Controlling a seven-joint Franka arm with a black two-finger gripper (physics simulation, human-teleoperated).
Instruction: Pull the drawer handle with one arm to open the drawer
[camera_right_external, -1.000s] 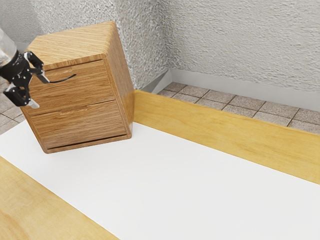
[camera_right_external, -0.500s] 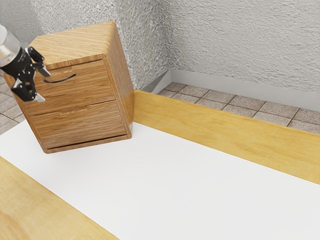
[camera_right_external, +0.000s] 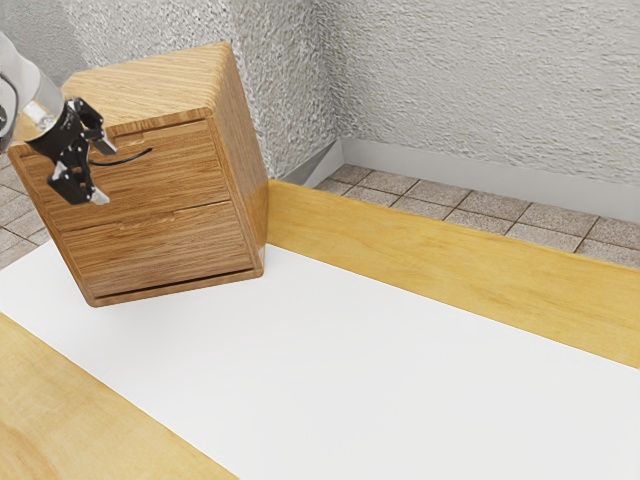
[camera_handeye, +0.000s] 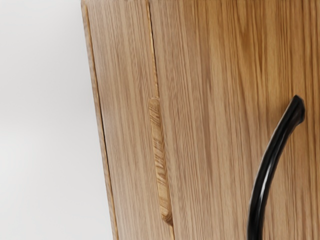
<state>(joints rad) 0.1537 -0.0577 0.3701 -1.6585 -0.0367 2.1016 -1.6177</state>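
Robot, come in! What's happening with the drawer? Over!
Hand open, at the black handle's end, not gripping. Top drawer looks shut. Nothing in the way.

Surface (camera_right_external: 380, 370) is lying flat: a white middle, with wooden bands running along its near and far long edges. One wooden cabinet (camera_right_external: 170, 235) is sitting directly on the white, at the far corner toward the exterior view's left. Its base is resting flat, and its side is standing just beside the far band. The white is stretching on toward the exterior view's right.
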